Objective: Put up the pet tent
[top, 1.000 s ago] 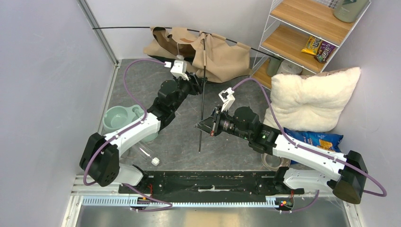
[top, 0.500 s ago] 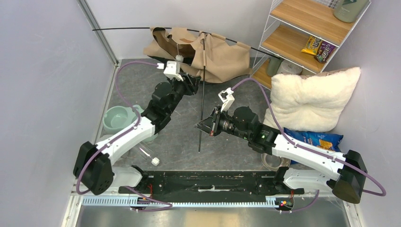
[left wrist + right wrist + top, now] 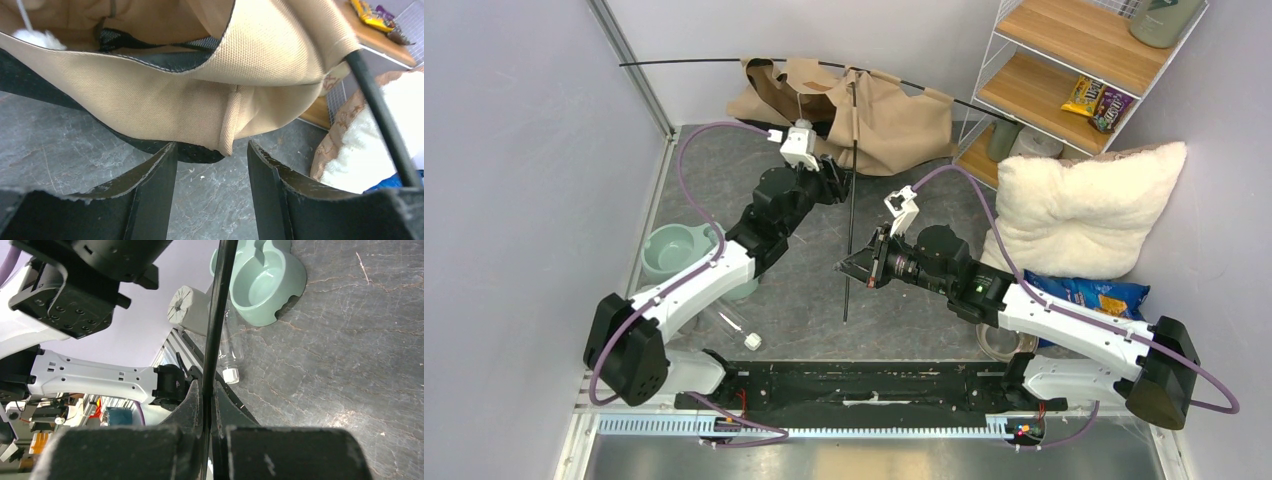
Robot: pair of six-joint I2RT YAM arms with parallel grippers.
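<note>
The pet tent (image 3: 879, 115) lies collapsed at the back of the floor, tan fabric over a black base. A long curved pole (image 3: 724, 60) runs through its top. A straight black pole (image 3: 851, 200) reaches from the tent toward the front. My right gripper (image 3: 849, 268) is shut on this pole (image 3: 217, 305) partway along, with the rod pinched between its fingers (image 3: 208, 385). My left gripper (image 3: 836, 178) stands open just in front of the tent's near edge (image 3: 190, 95). A small tan fabric tab (image 3: 229, 125) hangs just beyond its fingertips (image 3: 211, 147), and nothing is held.
A green pet bowl (image 3: 674, 250) and a clear plastic bottle (image 3: 734, 325) lie at the left. A fluffy white pillow (image 3: 1084, 210) and a blue bag (image 3: 1094, 295) sit at the right. A wire shelf (image 3: 1074, 70) with snacks stands at the back right.
My left arm swung a little to the left and came back toward the tent's edge, its jaws staying apart. The right gripper and the pole have not moved.
</note>
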